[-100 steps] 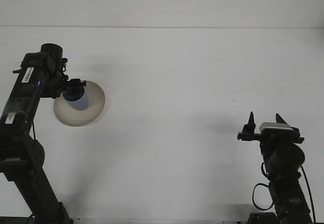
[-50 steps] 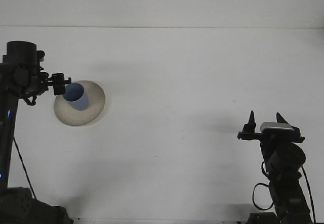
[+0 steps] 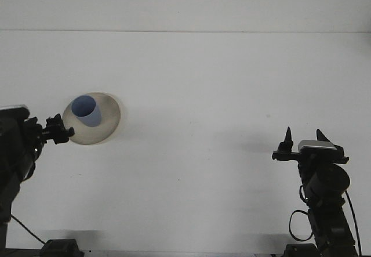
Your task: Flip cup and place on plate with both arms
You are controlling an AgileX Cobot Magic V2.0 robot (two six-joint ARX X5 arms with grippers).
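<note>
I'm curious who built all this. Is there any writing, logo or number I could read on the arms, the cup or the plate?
None can be read. The blue cup, the beige plate and the white table show no print, and the left gripper and right gripper show no legible markings.

A plain white desk [image 3: 203, 94] is filling almost the whole front view, its matte surface stretching from the near edge at the bottom up to a faint straight line near the top. Above that line a pale wall [image 3: 185, 4] is running across the frame, white or very light grey; the exact shade is hard to judge. Even, soft light is falling over everything, leaving only dim, diffuse shadows lying on the surface. A few tiny dark specks are showing on the desk toward the right.
</note>
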